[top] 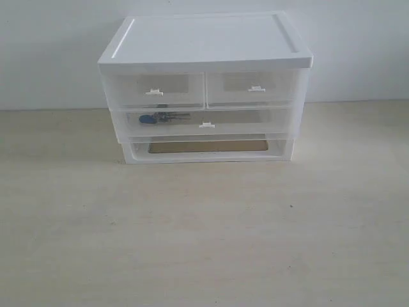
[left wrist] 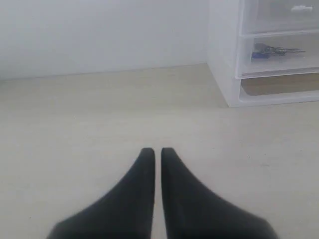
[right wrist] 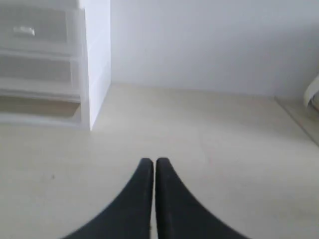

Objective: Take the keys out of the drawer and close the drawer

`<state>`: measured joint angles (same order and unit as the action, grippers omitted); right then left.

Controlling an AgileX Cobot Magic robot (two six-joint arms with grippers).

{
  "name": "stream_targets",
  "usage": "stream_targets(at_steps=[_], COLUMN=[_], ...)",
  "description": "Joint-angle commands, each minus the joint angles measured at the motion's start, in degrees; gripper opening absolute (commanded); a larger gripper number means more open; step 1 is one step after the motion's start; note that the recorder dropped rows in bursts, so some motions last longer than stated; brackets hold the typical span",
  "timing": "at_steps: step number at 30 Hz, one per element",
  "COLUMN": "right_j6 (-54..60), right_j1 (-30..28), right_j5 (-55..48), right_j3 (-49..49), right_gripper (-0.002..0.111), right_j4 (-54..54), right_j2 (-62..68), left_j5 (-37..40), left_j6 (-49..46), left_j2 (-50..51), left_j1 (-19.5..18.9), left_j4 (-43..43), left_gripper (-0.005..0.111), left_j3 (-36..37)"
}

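A white drawer cabinet (top: 204,41) stands at the back of the table. Its wide translucent drawer (top: 255,121) with a small white tab handle (top: 206,125) is shut. Through its front I see the keys (top: 161,118), one with a blue head, lying at the left; they also show as keys (left wrist: 271,50) in the left wrist view. Neither arm appears in the exterior view. My left gripper (left wrist: 155,151) hovers shut over bare table, well short of the cabinet. My right gripper (right wrist: 153,161) is shut too, over bare table in front of the cabinet and to its right, nothing held.
Two half-width drawers (top: 160,89) (top: 252,86) sit above the wide one, and a white-framed slot (top: 208,148) lies beneath. A white wall rises behind. A pale table edge and a white cable (right wrist: 311,94) show in the right wrist view.
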<state>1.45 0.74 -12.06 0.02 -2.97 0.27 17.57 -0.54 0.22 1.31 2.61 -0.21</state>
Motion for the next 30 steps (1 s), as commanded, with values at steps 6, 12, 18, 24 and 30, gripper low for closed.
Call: stream_targets(at_steps=[6, 12, 18, 24, 30], right_j6=[-0.8, -17.9, -20.5, -27.2, -38.6], right_j1=[-0.1, -0.1, -0.1, -0.1, -0.1], right_j5=[23.2, 40.0, 41.7, 41.7, 42.7], right_j3=[0.0, 0.0, -2.7, -10.7, -21.8], right_gripper=[0.000, 0.000, 0.000, 0.000, 0.000], right_j4=[-0.4, -0.4, -3.0, -10.7, -23.7], right_j2=[-0.3, -0.3, 0.1, 9.0, 25.0], left_j5=[-7.8, -27.1, -35.3, -40.8, -43.2], left_j6=[-3.7, -1.1, 7.2, 17.5, 25.5], left_j2=[-0.2, -0.2, -0.2, -0.2, 4.8], left_j1=[-0.2, -0.2, -0.2, -0.2, -0.2], left_j4=[2.4, -2.6, -2.6, -0.8, 7.9], left_gripper=[0.004, 0.004, 0.004, 0.004, 0.004], left_j3=[0.2, 0.2, 0.2, 0.2, -5.9])
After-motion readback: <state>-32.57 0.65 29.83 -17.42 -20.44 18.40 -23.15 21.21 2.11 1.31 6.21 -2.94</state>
